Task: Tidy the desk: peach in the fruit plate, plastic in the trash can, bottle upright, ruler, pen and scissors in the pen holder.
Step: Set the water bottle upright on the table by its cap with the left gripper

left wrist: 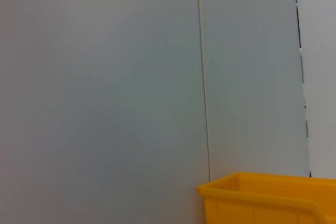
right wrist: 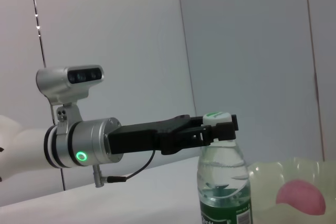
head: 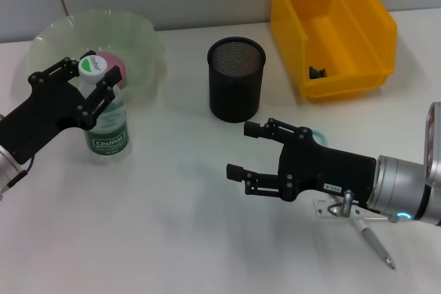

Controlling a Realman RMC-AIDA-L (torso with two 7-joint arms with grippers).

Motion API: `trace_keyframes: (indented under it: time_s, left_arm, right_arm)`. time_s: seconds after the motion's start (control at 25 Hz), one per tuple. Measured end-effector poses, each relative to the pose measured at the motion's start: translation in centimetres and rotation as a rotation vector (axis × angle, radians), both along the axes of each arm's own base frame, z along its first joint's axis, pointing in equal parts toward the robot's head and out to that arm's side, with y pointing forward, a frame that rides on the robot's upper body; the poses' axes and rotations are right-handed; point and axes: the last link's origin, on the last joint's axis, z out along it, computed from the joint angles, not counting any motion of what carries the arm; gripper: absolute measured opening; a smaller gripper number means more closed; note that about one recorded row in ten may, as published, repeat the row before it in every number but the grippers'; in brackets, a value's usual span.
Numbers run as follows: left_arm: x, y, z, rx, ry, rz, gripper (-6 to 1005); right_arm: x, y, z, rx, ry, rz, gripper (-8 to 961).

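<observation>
Clear plastic bottle (head: 107,118) stands upright near the desk's (head: 172,225) left edge, just in front of the pale green fruit plate (head: 141,39) at the back left corner, where the pink peach (head: 114,63) lies. Left gripper (head: 86,80) is at the bottle's cap, fingers closed on either side of the neck. Black mesh pen holder (head: 236,79) stands mid-desk toward the back; yellow trash can (head: 331,25) occupies the back right. Right gripper (head: 251,149) hovers open in front of the holder. Pen (head: 372,239) lies near the front right, partly under the right arm.
</observation>
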Motion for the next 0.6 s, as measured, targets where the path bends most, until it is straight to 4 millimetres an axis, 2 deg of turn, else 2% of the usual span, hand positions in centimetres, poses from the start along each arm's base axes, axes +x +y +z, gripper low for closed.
trace_keyframes:
  time_s: [0.6]
  left_arm:
    - [0.17,0.52,0.40,-0.026,-0.073,0.046,492]
  right_arm:
    - [-0.08,-0.04,-0.10,-0.005,-0.002,0.005,832]
